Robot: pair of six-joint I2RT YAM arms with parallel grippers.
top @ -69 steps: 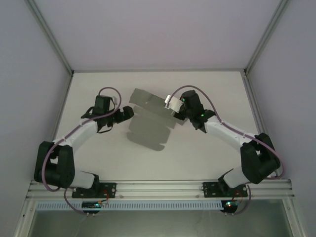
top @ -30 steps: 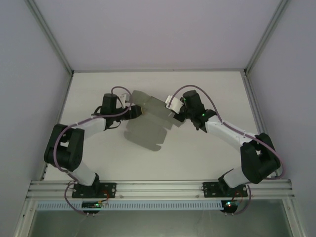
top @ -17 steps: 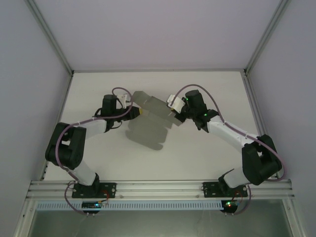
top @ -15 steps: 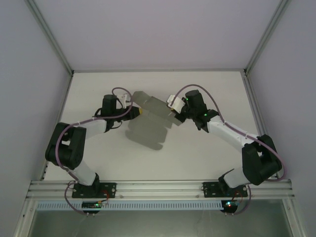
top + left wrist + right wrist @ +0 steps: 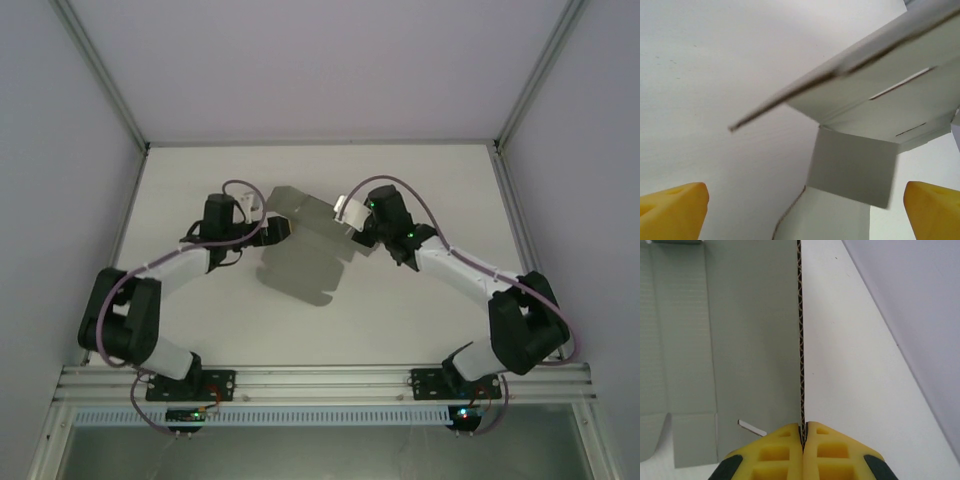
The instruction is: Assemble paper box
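The paper box (image 5: 305,245) is a flat grey die-cut cardboard sheet with flaps, held tilted above the table between the two arms. My right gripper (image 5: 352,226) is shut on the sheet's right edge. In the right wrist view its yellow fingers (image 5: 785,450) pinch the corrugated edge, and the paper box (image 5: 750,340) stretches away to the left. My left gripper (image 5: 279,232) stands wide open at the sheet's left edge, holding nothing. From the left wrist, the paper box (image 5: 875,105) hangs overhead with one flap (image 5: 852,167) drooping ahead of the left gripper (image 5: 805,220), whose yellow fingertips (image 5: 670,212) sit far apart.
The white table (image 5: 400,320) is ringed by pale enclosure walls, with metal corner posts (image 5: 100,75) at the back. An aluminium rail (image 5: 320,380) carries both arm bases along the near edge. The sheet casts a shadow on the table below it.
My left gripper moved to the sheet's left edge and stayed wide open; its elbow swung down-left. The sheet's raised left part settled back. The right grip stays unchanged.
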